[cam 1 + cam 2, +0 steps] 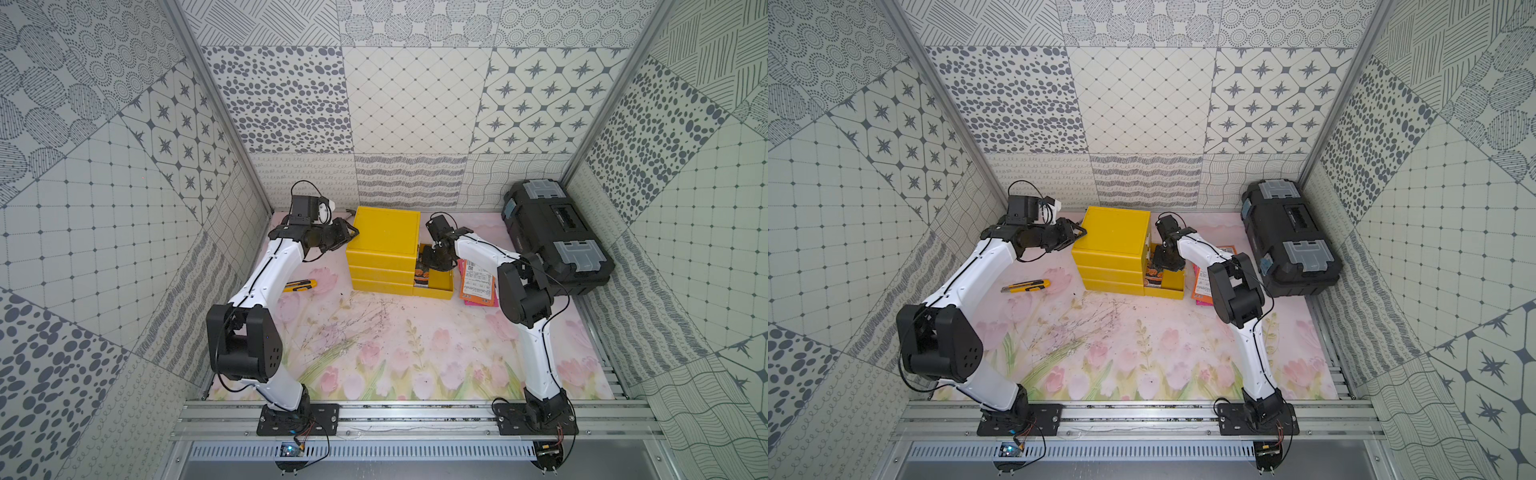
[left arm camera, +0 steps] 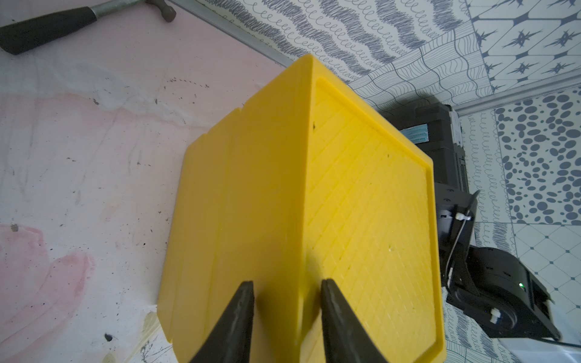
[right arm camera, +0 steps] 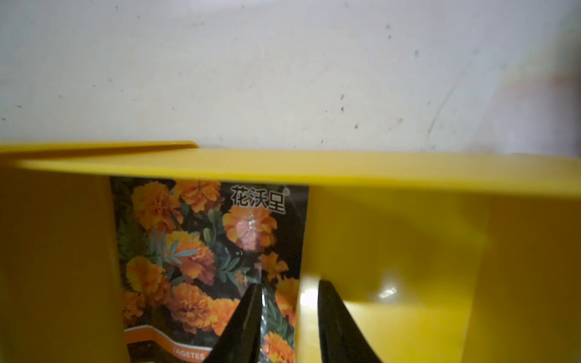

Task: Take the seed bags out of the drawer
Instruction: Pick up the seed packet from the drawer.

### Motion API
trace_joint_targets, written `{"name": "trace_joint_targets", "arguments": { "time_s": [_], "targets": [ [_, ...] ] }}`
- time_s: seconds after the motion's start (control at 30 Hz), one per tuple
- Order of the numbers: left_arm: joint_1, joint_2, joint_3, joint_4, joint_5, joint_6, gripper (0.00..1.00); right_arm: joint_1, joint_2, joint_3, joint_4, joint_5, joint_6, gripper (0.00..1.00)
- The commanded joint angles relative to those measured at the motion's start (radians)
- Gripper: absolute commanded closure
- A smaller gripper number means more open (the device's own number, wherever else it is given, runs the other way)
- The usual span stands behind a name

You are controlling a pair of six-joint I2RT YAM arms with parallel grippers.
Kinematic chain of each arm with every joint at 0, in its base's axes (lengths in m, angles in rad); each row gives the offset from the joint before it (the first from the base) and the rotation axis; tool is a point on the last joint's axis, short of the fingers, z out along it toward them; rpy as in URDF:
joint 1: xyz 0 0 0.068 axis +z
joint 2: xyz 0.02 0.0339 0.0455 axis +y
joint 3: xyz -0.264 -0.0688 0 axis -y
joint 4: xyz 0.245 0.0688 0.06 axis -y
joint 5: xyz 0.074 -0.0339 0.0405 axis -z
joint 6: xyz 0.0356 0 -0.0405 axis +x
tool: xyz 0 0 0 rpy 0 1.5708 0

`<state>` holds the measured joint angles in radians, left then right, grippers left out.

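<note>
seed bag [image 3: 201, 251], flat glossy rectangle

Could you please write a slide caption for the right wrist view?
Right pincer straddles the edge of an orange seed bag inside the open yellow drawer.
</note>
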<state>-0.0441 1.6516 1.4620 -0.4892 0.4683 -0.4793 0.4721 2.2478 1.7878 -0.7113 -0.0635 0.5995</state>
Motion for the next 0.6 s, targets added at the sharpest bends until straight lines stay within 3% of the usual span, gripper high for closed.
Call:
{"name": "trace_joint_targets", "arguments": {
  "time_s": [0.0,0.33,0.57],
  "targets": [
    [0.010,0.005,-0.014,-0.098,-0.033,0.011,0.62,0.004,0.026,0.023,0.028,-0.011,0.020,0.68],
    [0.009,0.004,-0.013,-0.098,-0.032,0.010,0.62,-0.009,0.021,-0.075,0.147,-0.087,0.093,0.85],
    [0.010,0.006,-0.013,-0.098,-0.030,0.009,0.62,-0.020,-0.058,-0.134,0.184,-0.096,0.100,1.00]
  ]
}}
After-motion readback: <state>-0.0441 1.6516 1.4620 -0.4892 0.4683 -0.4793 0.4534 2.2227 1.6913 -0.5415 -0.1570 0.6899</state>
